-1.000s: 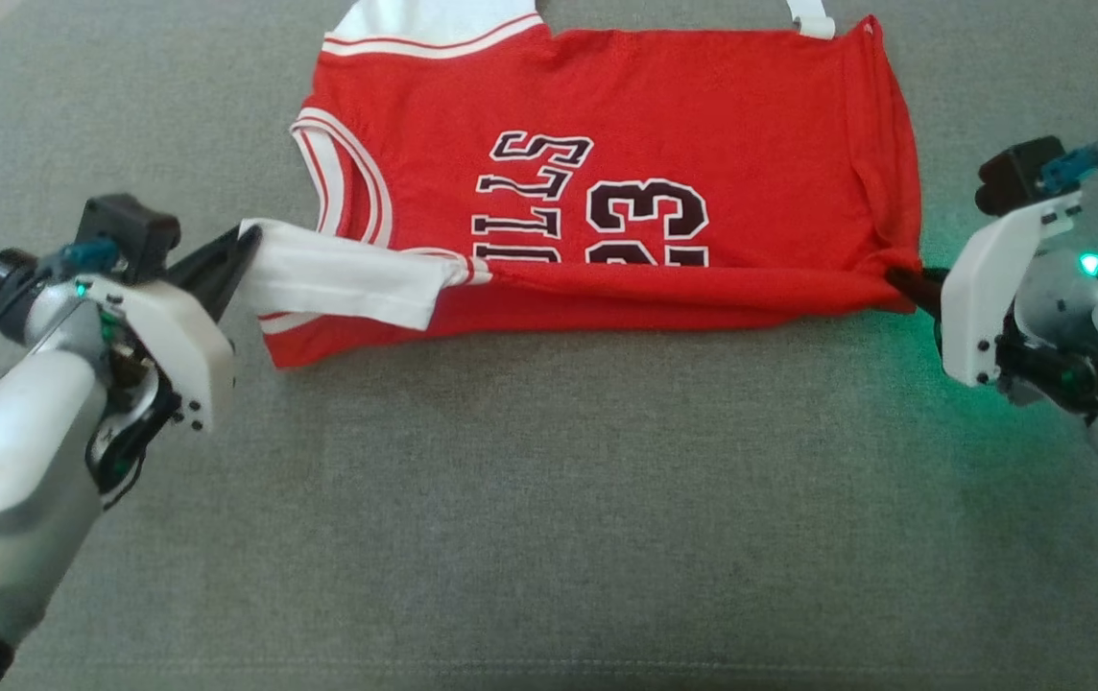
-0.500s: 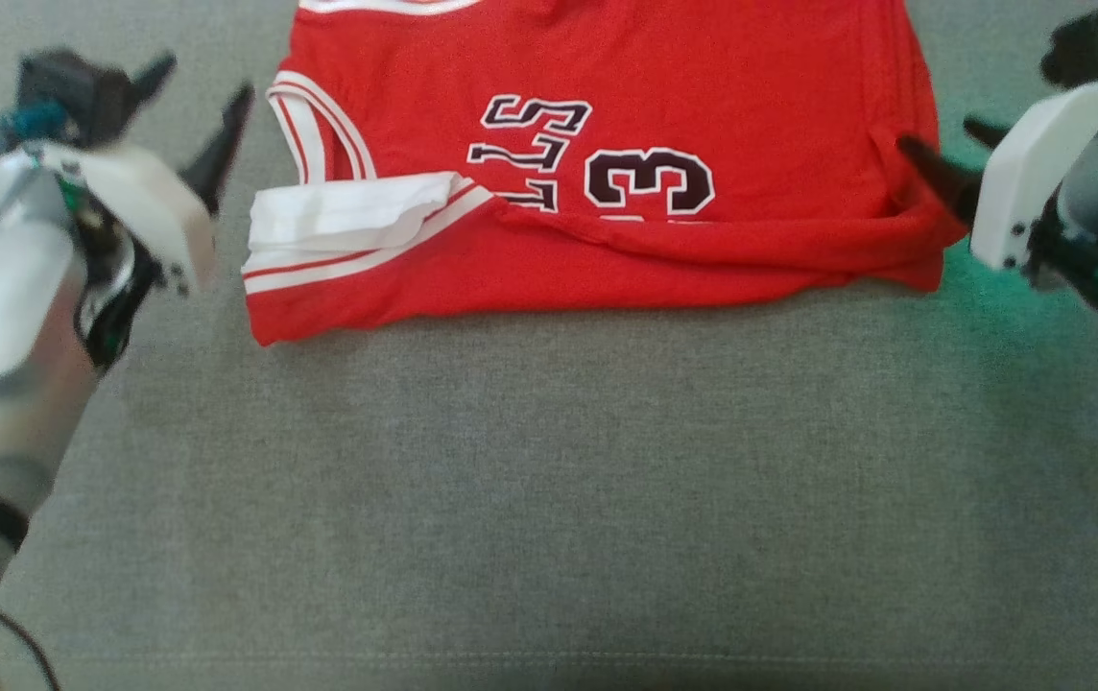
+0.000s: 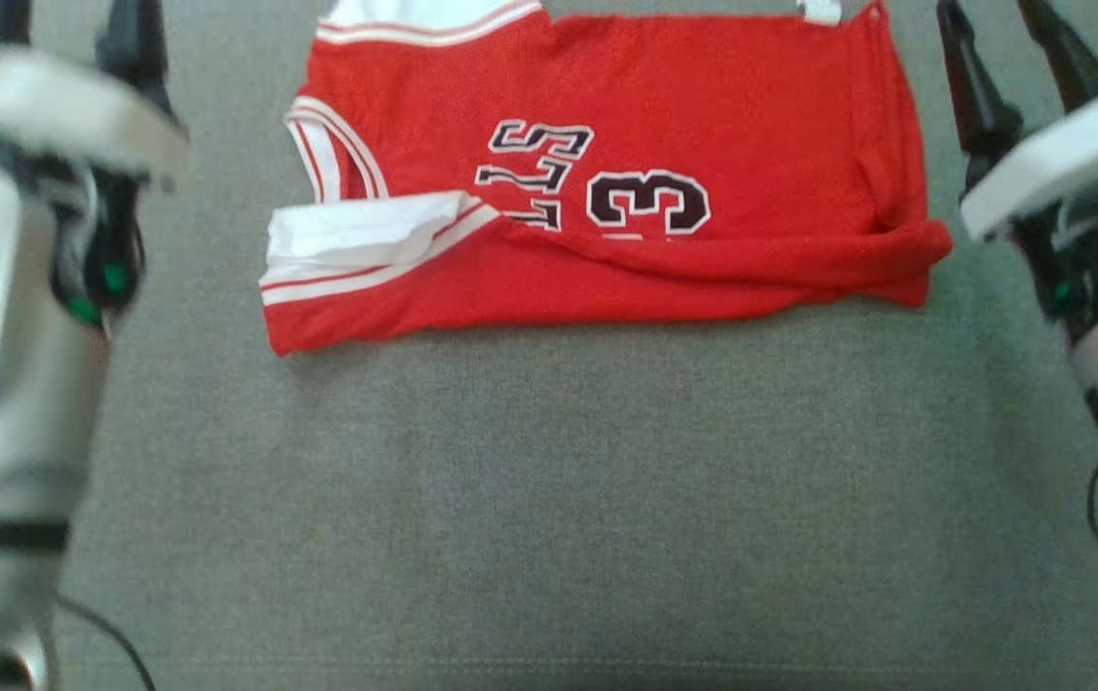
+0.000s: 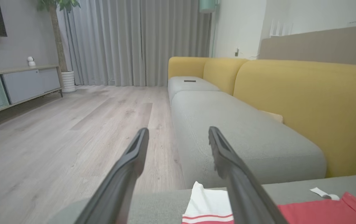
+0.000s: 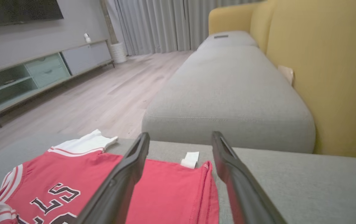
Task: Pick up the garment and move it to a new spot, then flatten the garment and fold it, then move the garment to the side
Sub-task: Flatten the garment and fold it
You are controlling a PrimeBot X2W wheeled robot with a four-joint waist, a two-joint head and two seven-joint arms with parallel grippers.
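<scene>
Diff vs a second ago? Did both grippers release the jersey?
Yes. Both let go: the left gripper released the white-trimmed shoulder, the right gripper the hem corner. Jaws on both now stand open, and both arms have pulled off the jersey, out to its sides. The jersey stays on the grey cushion, near edge folded over the lettering.

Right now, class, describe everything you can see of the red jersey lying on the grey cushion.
The red jersey is sleeveless and looks like a thin, mesh-like knit, with white, red-striped trim at neck and armhole. Black, white-edged letters and a 3 run sideways across it. Its near edge lies folded over, hiding part of the print and showing white fabric at the robot's left. It lies mostly flat, rumpled at the fold, on the grey cushion, which alone touches it.
</scene>
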